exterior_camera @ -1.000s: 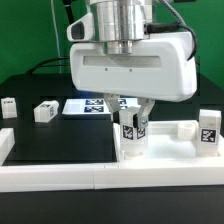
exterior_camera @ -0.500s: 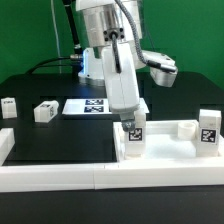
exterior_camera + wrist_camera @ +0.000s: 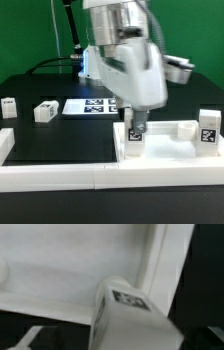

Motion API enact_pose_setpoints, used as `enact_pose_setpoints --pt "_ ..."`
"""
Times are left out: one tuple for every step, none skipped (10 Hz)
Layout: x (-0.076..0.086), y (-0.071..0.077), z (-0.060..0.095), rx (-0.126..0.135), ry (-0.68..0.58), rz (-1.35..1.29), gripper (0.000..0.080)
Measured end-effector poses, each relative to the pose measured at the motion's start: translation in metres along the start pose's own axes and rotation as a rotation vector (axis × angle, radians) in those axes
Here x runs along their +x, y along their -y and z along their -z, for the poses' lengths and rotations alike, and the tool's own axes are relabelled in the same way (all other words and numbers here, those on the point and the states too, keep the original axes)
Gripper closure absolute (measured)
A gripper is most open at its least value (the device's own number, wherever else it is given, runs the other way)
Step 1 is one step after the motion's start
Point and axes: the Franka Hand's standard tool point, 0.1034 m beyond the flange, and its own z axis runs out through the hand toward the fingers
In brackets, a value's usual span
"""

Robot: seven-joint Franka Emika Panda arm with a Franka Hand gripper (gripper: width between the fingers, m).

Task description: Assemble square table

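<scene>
You have two legs point(image 3: 133, 143) upright on the square top point(image 3: 168, 140), other legs point(image 3: 45, 111) loose, and the claw point(image 3: 135, 127) around one, grip unclear.

backdrop: green wall point(image 3: 25, 30) | table point(image 3: 60, 140): black top | near edge: white border wall point(image 3: 60, 178) | light: bright, even

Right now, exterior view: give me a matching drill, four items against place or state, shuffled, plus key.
Items:
1. middle leg
2. right leg
3. loose leg
4. marker board

Places or states:
A. flat on the black table, tags facing up
B. upright at the exterior view's right
C. upright directly under the gripper
D. loose on the table, just to the exterior view's left of the tag sheet

Pairs: 1-C, 2-B, 3-D, 4-A
</scene>
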Motion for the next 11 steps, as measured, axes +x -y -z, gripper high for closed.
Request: enact_pose_setpoints --pt "-0.0058 -0.0018 -0.0005 -0.008 -0.002 0.080 0.0163" --pt "-0.0040 -0.0023 -0.0009 -0.009 -0.003 0.147 0.0163" --pt "-0.0037 -0.0025 -0.0011 -0.010 -0.003 0.218 0.0152" --pt "-0.0047 -0.0025 -0.0019 -0.016 -0.009 0.339 0.0152" --pt "-0.0073 -0.0010 -0.0038 -0.033 -0.038 0.558 0.0151" --pt "-0.0068 0.0021 -0.0029 -0.037 -0.057 0.753 0.0151" --pt "-0.0040 0.0018 -0.0022 -0.042 -0.057 0.891 0.0151" --pt "-0.0013 0.0009 -0.0019 -0.045 -0.056 0.974 0.0151" --pt "-0.0016 0.0009 -0.0020 -0.047 -0.056 1.020 0.0151" --pt "-0.0016 0.0009 -0.0021 -0.047 -0.056 1.009 0.0151" --pt "-0.0017 0.0008 -0.0023 -0.046 -0.056 0.980 0.0275"
